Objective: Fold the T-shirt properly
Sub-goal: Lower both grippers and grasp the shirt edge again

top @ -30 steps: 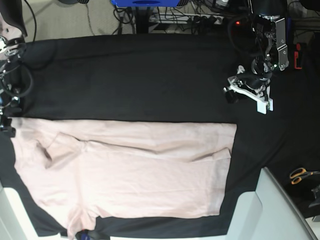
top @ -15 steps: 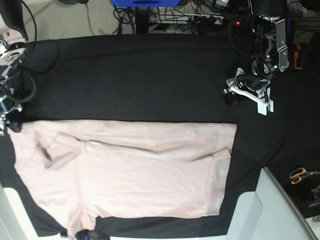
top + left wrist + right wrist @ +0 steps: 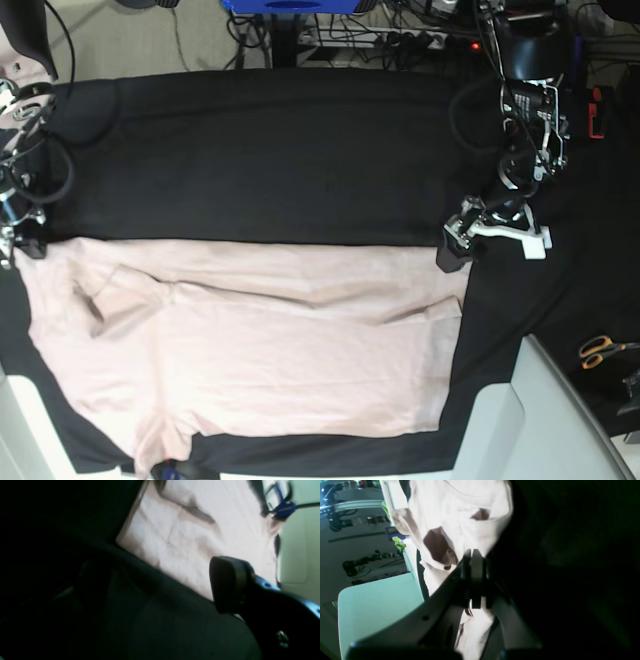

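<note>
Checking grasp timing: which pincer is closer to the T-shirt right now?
Right. Right pincer is shut at the T-shirt's edge; left pincer hangs open just off its opposite corner.

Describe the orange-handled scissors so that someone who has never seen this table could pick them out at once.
Start from the black table cover in the base view, with the pale pink T-shirt spread across its near half. Go past the shirt's straight edge to the right side, beyond the white panel. The scissors lie there alone, the only orange-handled thing on the dark cloth.
</note>
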